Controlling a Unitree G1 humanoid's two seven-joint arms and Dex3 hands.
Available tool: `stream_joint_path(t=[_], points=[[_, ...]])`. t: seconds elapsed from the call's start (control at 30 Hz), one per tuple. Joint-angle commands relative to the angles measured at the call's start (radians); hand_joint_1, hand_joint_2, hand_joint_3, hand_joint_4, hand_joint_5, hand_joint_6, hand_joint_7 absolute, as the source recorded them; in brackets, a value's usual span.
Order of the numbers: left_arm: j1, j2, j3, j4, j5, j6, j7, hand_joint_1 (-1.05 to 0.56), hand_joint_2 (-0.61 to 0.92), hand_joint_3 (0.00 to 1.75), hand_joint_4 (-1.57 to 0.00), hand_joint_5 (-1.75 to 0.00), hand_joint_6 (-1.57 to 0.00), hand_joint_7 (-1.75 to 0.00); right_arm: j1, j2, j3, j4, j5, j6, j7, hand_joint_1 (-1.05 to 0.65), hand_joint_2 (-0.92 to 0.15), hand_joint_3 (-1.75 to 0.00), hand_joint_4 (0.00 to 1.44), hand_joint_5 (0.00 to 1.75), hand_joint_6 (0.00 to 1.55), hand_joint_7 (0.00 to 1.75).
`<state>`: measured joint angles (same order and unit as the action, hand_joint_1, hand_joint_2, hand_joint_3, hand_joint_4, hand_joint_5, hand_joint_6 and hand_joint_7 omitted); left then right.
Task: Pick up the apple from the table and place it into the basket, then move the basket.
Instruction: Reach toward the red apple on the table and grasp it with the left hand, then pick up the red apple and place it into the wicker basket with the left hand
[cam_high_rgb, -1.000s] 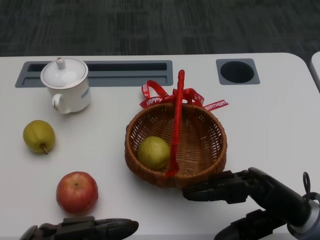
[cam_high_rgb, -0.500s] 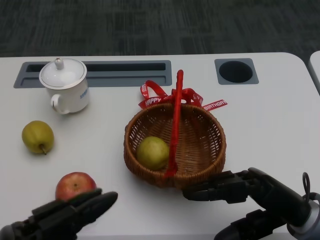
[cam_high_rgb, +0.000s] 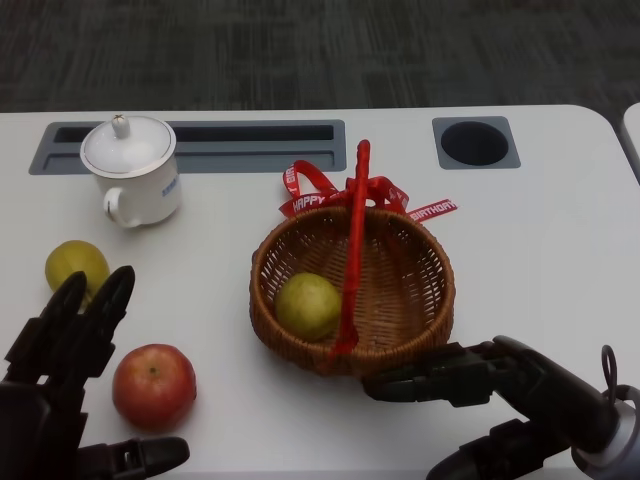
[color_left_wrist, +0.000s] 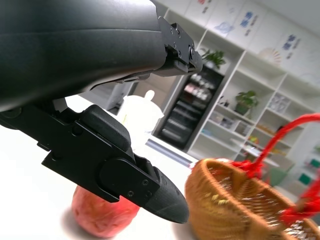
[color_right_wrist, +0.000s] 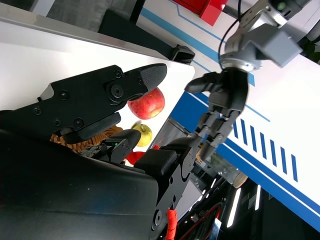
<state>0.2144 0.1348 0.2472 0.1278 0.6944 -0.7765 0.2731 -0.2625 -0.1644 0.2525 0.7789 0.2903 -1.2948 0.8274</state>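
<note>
The red apple (cam_high_rgb: 153, 385) lies on the white table (cam_high_rgb: 530, 250) at the near left. My left hand (cam_high_rgb: 55, 395) stands open just left of it, fingers (cam_high_rgb: 80, 320) spread and pointing away, thumb (cam_high_rgb: 135, 458) in front of the apple, nothing held. The wicker basket (cam_high_rgb: 420, 300) with a red handle (cam_high_rgb: 353, 240) and ribbon sits mid-table, a yellow-green fruit (cam_high_rgb: 307, 305) inside. My right hand (cam_high_rgb: 490, 385) is open just in front of the basket's near rim. The left wrist view shows the apple (color_left_wrist: 102, 220) under a fingertip (color_left_wrist: 160, 197), with the basket (color_left_wrist: 230, 200) beyond it.
A yellow-green pear (cam_high_rgb: 72, 262) lies at the left, partly behind my left fingers. A lidded white cup (cam_high_rgb: 135, 170) stands at the back left before a grey slot (cam_high_rgb: 250, 148). A round recess (cam_high_rgb: 474, 142) is at the back right.
My left hand has moved left and slightly down from above the table in front of the apple to standing at its left with fingers raised and spread. The right hand has not moved.
</note>
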Motion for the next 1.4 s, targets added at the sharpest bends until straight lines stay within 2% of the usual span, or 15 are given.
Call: stream_joint_path(t=[0.03,0.23,0.53,0.83,0.93,1.0,1.1,1.23,1.4], points=[[-0.079,0.036,-0.053,0.130,-0.016,0.026,0.056,-0.87,0.74,0.00,-0.13,-0.04,-0.14,-0.02,0.001,-0.014,0.001,-0.020,0.021,0.009,0.008,-0.40,-0.86,0.00,0.69,0.00,0.62,0.00],[-0.226,0.076,-0.153,0.407,-0.018,0.023,0.180,-0.74,0.71,0.00,-0.31,-0.06,-0.28,-0.03,0.004,-0.015,-0.006,-0.030,0.013,0.000,0.000,-0.39,-0.85,0.00,0.70,0.00,0.62,0.00],[-0.372,0.102,-0.281,0.760,-0.043,0.064,0.279,-0.71,0.69,0.00,-0.44,-0.04,-0.41,-0.03,0.015,-0.022,-0.008,-0.049,0.015,0.017,0.001,-0.39,-0.86,0.00,0.69,0.00,0.61,0.00],[-0.435,0.120,-0.391,0.969,-0.070,0.131,0.339,-0.72,0.71,0.01,-0.52,-0.03,-0.51,-0.02,0.018,-0.021,-0.010,-0.063,0.026,0.010,0.003,-0.39,-0.86,0.00,0.69,0.01,0.62,0.00],[-0.430,0.092,-0.372,0.981,-0.156,0.086,0.321,-0.53,0.70,0.00,-0.67,-0.05,-0.59,-0.03,0.020,-0.020,-0.007,-0.066,0.035,0.012,0.007,-0.39,-0.86,0.00,0.70,0.00,0.62,0.00],[-0.418,0.073,-0.354,0.966,-0.217,0.027,0.323,-0.35,0.73,0.01,-0.92,-0.08,-0.75,-0.05,0.020,-0.018,-0.007,-0.063,0.037,0.008,0.008,-0.39,-0.86,0.00,0.70,0.00,0.62,0.00],[-0.387,0.037,-0.323,0.904,-0.325,-0.055,0.287,-0.22,0.81,0.02,-1.23,-0.09,-0.98,-0.06,0.021,-0.013,-0.007,-0.059,0.039,0.006,0.007,-0.39,-0.87,0.00,0.70,0.01,0.63,0.01],[-0.328,-0.013,-0.285,0.747,-0.464,-0.130,0.197,-0.19,0.86,0.02,-1.30,-0.07,-1.05,-0.04,0.023,-0.008,-0.006,-0.057,0.034,0.009,0.005,-0.39,-0.88,-0.01,0.71,0.00,0.63,0.00],[-0.277,-0.033,-0.253,0.527,-0.465,-0.094,0.180,-0.18,0.86,0.00,-1.29,-0.05,-1.05,-0.02,0.019,-0.006,-0.006,-0.052,0.023,0.010,0.003,-0.39,-0.91,-0.01,0.70,0.00,0.63,0.00]])
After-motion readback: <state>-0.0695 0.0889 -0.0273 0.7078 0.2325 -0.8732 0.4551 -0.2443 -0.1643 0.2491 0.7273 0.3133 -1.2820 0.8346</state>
